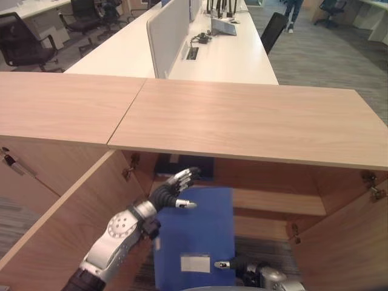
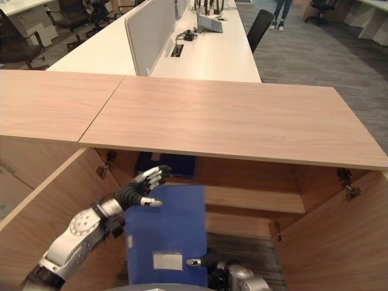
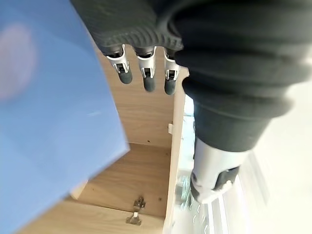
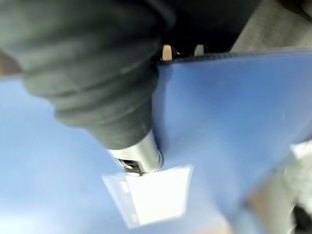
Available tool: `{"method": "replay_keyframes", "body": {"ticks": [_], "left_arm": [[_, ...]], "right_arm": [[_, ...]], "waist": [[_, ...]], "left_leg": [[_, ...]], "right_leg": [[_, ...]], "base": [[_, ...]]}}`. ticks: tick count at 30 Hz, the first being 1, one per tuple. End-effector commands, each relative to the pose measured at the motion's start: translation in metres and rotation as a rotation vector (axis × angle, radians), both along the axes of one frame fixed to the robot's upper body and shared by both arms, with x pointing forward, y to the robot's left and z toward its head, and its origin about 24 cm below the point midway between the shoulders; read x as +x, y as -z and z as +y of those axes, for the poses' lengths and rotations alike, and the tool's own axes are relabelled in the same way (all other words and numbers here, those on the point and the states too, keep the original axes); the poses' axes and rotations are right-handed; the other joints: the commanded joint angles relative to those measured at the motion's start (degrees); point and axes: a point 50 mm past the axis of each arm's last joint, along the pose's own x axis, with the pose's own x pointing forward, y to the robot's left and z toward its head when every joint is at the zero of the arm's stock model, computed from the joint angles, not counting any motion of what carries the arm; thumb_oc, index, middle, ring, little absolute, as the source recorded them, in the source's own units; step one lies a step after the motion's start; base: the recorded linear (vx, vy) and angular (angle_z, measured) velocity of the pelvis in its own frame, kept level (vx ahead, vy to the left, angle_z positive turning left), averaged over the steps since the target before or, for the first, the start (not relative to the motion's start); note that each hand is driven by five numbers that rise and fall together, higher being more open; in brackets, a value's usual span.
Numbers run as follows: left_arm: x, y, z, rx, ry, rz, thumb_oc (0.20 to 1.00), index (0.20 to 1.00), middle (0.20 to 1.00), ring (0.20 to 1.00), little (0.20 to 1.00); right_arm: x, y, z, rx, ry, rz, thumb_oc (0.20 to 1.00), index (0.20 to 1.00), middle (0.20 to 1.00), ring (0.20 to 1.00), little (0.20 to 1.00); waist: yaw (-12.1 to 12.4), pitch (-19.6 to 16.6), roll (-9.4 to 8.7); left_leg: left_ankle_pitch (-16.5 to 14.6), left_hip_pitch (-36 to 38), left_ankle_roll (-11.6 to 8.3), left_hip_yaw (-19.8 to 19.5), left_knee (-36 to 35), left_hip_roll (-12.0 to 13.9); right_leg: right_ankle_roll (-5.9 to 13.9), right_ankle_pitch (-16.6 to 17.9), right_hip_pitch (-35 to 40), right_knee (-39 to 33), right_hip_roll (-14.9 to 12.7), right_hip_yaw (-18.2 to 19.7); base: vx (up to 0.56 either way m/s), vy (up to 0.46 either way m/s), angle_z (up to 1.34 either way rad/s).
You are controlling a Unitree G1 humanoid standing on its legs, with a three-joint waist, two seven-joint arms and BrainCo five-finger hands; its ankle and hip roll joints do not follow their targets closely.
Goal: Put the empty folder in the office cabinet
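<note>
Blue folder (image 1: 197, 236) (white label (image 1: 195, 263)); light woodgrain cabinet (image 1: 254, 121).

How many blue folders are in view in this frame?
2. One blue folder is held at the open cabinet, right hand at its lower edge, left hand by its upper left. A darker folder sits inside on the shelf. Others may be hidden.

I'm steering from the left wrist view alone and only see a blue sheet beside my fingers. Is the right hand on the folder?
Observer: Yes. The right hand pinches the blue folder at its lower edge, thumb beside the white label.
Operator: Is it inside yet?
Observer: Not fully. It is held tilted at the mouth of the open cabinet.
Operator: Anything in there already?
Observer: A dark blue item, apparently another folder, sits at the back, beyond the left hand.
</note>
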Motion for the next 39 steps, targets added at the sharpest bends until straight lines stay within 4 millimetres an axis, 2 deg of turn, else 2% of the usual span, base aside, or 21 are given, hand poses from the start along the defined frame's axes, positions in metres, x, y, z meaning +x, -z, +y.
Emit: {"method": "replay_keyframes", "body": {"ticks": [1, 5, 12, 13, 14, 15, 16, 18, 19, 20, 22, 23, 24, 25, 26, 28, 34, 35, 36, 38, 39], "left_arm": [[-0.013, 0.01, 0.016, -0.002, -0.074, 0.06, 1.0, 1.0, 1.0, 1.0, 1.0], [-0.022, 0.024, 0.034, 0.029, -0.185, 0.114, 1.0, 1.0, 1.0, 1.0, 1.0], [-0.028, 0.043, 0.043, -0.015, -0.36, 0.192, 1.0, 1.0, 1.0, 1.0, 1.0], [-0.027, 0.043, 0.043, -0.016, -0.36, 0.191, 1.0, 1.0, 1.0, 1.0, 1.0], [-0.027, 0.043, 0.046, -0.025, -0.401, 0.192, 1.0, 1.0, 1.0, 1.0, 1.0], [-0.028, 0.044, 0.049, -0.034, -0.438, 0.197, 1.0, 1.0, 1.0, 1.0, 1.0], [-0.033, 0.048, 0.051, -0.047, -0.482, 0.219, 1.0, 1.0, 1.0, 1.0, 1.0], [-0.033, 0.048, 0.051, -0.047, -0.482, 0.219, 1.0, 1.0, 1.0, 1.0, 1.0], [-0.037, 0.052, 0.054, -0.044, -0.505, 0.237, 1.0, 1.0, 1.0, 1.0, 1.0], [-0.037, 0.052, 0.053, -0.044, -0.505, 0.237, 1.0, 1.0, 1.0, 1.0, 1.0], [-0.043, 0.051, 0.058, -0.039, -0.527, 0.237, 1.0, 1.0, 1.0, 1.0, 1.0], [-0.043, 0.051, 0.058, -0.039, -0.526, 0.237, 1.0, 1.0, 1.0, 1.0, 1.0], [-0.045, 0.048, 0.061, -0.043, -0.53, 0.227, 1.0, 1.0, 1.0, 1.0, 1.0], [-0.045, 0.048, 0.061, -0.043, -0.53, 0.227, 1.0, 1.0, 1.0, 1.0, 1.0], [-0.052, 0.051, 0.063, -0.034, -0.539, 0.246, 1.0, 1.0, 1.0, 1.0, 1.0], [-0.054, 0.052, 0.062, -0.026, -0.528, 0.252, 1.0, 1.0, 1.0, 1.0, 1.0], [-0.059, 0.05, 0.066, 0.025, -0.501, 0.254, 1.0, 1.0, 1.0, 1.0, 1.0], [-0.059, 0.047, 0.068, 0.041, -0.501, 0.24, 1.0, 1.0, 1.0, 1.0, 1.0], [-0.059, 0.045, 0.07, 0.05, -0.502, 0.234, 1.0, 1.0, 1.0, 1.0, 1.0], [-0.058, 0.044, 0.073, 0.072, -0.497, 0.224, 1.0, 1.0, 1.0, 1.0, 1.0], [-0.057, 0.041, 0.076, 0.071, -0.505, 0.217, 1.0, 1.0, 1.0, 1.0, 1.0]], "right_arm": [[0.025, -0.015, 0.038, 0.191, 0.061, -0.076, 0.2, 0.2, 0.2, 0.2, 0.2], [0.024, -0.008, 0.015, 0.147, 0.197, -0.045, 0.2, 0.2, 0.2, 0.2, 0.2], [0.038, -0.009, -0.022, 0.098, 0.463, -0.058, 0.2, 0.2, 0.2, 0.2, 0.2], [0.038, -0.009, -0.022, 0.098, 0.463, -0.059, 0.2, 0.2, 0.2, 0.2, 0.2], [0.047, -0.014, -0.028, 0.095, 0.506, -0.093, 0.2, 0.2, 0.2, 0.2, 0.2], [0.054, -0.019, -0.037, 0.082, 0.545, -0.125, 0.2, 0.2, 0.2, 0.2, 0.2], [0.067, -0.029, -0.048, 0.069, 0.582, -0.188, 0.2, 0.2, 0.2, 0.2, 0.2], [0.067, -0.029, -0.049, 0.069, 0.582, -0.188, 0.2, 0.2, 0.2, 0.2, 0.2], [0.081, -0.042, -0.056, 0.064, 0.603, -0.263, 0.2, 0.2, 0.2, 0.2, 0.2], [0.081, -0.043, -0.056, 0.064, 0.603, -0.263, 0.2, 0.2, 0.2, 0.2, 0.2], [0.096, -0.059, -0.063, 0.078, 0.643, -0.349, 0.2, 0.2, 0.2, 0.2, 0.2], [0.096, -0.059, -0.063, 0.077, 0.644, -0.349, 0.2, 0.2, 0.2, 0.2, 0.2], [0.108, -0.072, -0.068, 0.099, 0.684, -0.415, 0.2, 0.2, 0.2, 0.2, 0.2], [0.108, -0.072, -0.068, 0.099, 0.685, -0.415, 0.2, 0.2, 0.2, 0.2, 0.2], [0.111, -0.077, -0.068, 0.134, 0.736, -0.443, 0.2, 0.2, 0.2, 0.2, 0.2], [0.112, -0.08, -0.069, 0.143, 0.751, -0.454, 0.2, 0.2, 0.2, 0.2, 0.2], [0.117, -0.092, -0.075, 0.156, 0.816, -0.516, 0.2, 0.2, 0.2, 0.2, 0.2], [0.13, -0.109, -0.075, 0.184, 0.845, -0.586, 0.2, 0.2, 0.2, 0.2, 0.2], [0.137, -0.116, -0.072, 0.2, 0.845, -0.612, 0.2, 0.2, 0.2, 0.2, 0.2], [0.146, -0.125, -0.067, 0.218, 0.838, -0.647, 0.2, 0.2, 0.2, 0.2, 0.2], [0.163, -0.145, -0.057, 0.269, 0.825, -0.713, 0.2, 0.2, 0.2, 0.2, 0.2]], "waist": [[0.1, 0.22, -3.33], [-0.15, 0.62, -3.11], [-0.82, 2.45, -2.11], [-0.82, 2.49, -2.1], [-0.9, 3.93, -2.08], [-0.65, 5.73, -2.11], [-0.16, 7.4, -2.09], [-0.16, 7.37, -2.05], [0.43, 7.96, -1.9], [0.41, 7.87, -1.91], [1.37, 8.32, -1.39], [1.44, 8.32, -1.44], [2.02, 8.6, -0.64], [2.09, 8.6, -0.67], [2.14, 7.68, 0.03], [2.01, 7.38, 0.11], [1.88, 6.44, 0.21], [2.5, 7.29, 0.97], [2.67, 8.06, 1.32], [3.22, 9.03, 1.6], [4.51, 11.0, 2.16]], "left_leg": [[-0.26, -3.13, 0.47, 0.92, -0.54, -1.7], [0.16, -3.42, 0.15, 0.32, -0.54, -1.36], [0.31, -3.47, -0.29, -1.0, 0.06, -0.15], [0.31, -3.45, -0.29, -1.01, 0.07, -0.14], [-0.69, -5.26, -0.38, -1.03, 4.05, 0.59], [-3.59, -8.14, -1.37, -1.26, 10.95, 1.77], [-4.05, -13.14, -1.73, -0.01, 18.78, 2.95], [-4.14, -13.3, -1.74, -0.04, 18.99, 3.0], [-2.71, -17.71, -1.1, 1.23, 20.17, 2.27], [-2.71, -17.85, -1.08, 1.22, 20.22, 2.25], [0.9, -20.8, -1.12, 1.98, 16.39, 0.33], [1.03, -20.69, -1.12, 2.07, 16.16, 0.3], [3.36, -21.15, -1.59, 2.69, 12.73, 0.4], [3.45, -21.06, -1.59, 2.76, 12.57, 0.4], [3.78, -18.55, -0.86, 3.27, 7.75, 0.56], [4.06, -17.9, -0.65, 3.52, 6.64, 0.41], [3.05, -16.52, 1.38, 5.07, 4.6, -1.47], [0.46, -16.35, 3.76, 6.18, 5.8, -3.03], [-0.18, -16.46, 4.59, 6.93, 6.31, -3.31], [-0.8, -17.08, 5.43, 8.23, 7.15, -3.56], [-1.59, -18.13, 5.8, 10.53, 7.94, -3.04]], "right_leg": [[3.47, -2.13, -0.56, 0.54, -1.25, 0.88], [3.23, -2.54, -0.52, 0.75, -0.98, 0.43], [2.31, -4.28, -0.47, 2.85, -0.64, -0.66], [2.31, -4.3, -0.45, 2.88, -0.64, -0.67], [1.68, -4.96, -1.01, 4.25, -0.62, -0.55], [1.08, -6.5, -0.52, 4.78, -0.01, 0.14], [0.19, -7.29, -0.02, 4.41, 0.06, -0.27], [0.17, -7.29, -0.08, 4.41, 0.1, -0.28], [0.0, -7.86, 0.2, 4.01, -0.11, -0.45], [0.0, -7.88, 0.08, 4.04, -0.14, -0.46], [0.09, -8.53, 0.08, 3.95, 0.57, 0.85], [0.08, -8.52, 0.04, 3.97, 0.53, 0.92], [0.19, -9.18, -0.09, 4.37, 1.11, 2.05], [0.19, -9.18, -0.12, 4.4, 1.09, 2.12], [0.75, -9.72, 0.17, 4.33, 1.45, 3.14], [0.96, -9.83, 0.34, 4.25, 1.2, 3.4], [2.79, -10.73, -1.16, 6.29, -2.13, 4.51], [4.67, -10.95, -6.12, 15.08, -6.18, 5.71], [5.36, -10.81, -9.16, 20.06, -7.68, 6.18], [5.97, -10.85, -13.17, 25.38, -9.42, 6.16], [6.08, -8.08, -19.68, 29.99, -13.38, 3.39]], "base": [[0.01, -0.043, 0.04], [0.02, -0.058, 0.06], [0.02, -0.072, 0.09], [-0.05, -0.097, 0.05], [-0.04, -0.154, 0.07], [-0.08, -0.224, 0.17], [-0.03, -0.163, 0.18], [0.0, -0.028, 0.05], [0.05, 0.016, -0.1], [0.12, 0.065, -0.07], [0.11, 0.084, -0.06], [0.11, 0.104, -0.23], [0.07, 0.069, -0.24], [0.18, 0.168, -0.37], [0.12, 0.099, -0.45], [0.13, 0.136, -0.42], [0.1, 0.203, -0.27], [0.0, 0.333, -0.09], [0.0, 0.335, -0.13], [-0.14, 0.177, -0.3], [-0.19, 0.183, -0.52]]}}
